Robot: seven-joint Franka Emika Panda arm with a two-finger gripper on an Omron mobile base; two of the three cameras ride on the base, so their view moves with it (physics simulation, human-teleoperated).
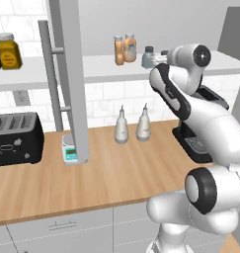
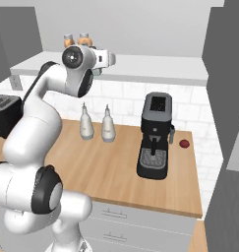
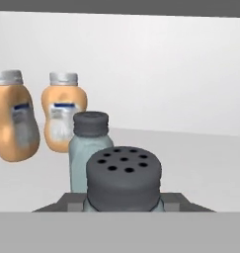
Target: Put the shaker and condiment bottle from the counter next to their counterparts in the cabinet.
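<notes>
1. The cabinet [image 1: 141,66] shelf is lying just under the hand [image 1: 152,60]; lowering too fast is risking a hard bump against it.
2. The two condiment bottles [image 3: 40,116] are standing beyond the hand, off to its left, clear of its path unless the arm is swinging that way.
3. The second shaker [image 3: 90,148] is standing directly ahead; pushing forward is risking toppling it.
4. The shaker [image 3: 123,178] is sitting clamped in the hand; letting go above the shelf is risking a tip.

The held shaker [image 3: 123,179] (cap up) hides its twin's [image 3: 88,148] lower half.
</notes>
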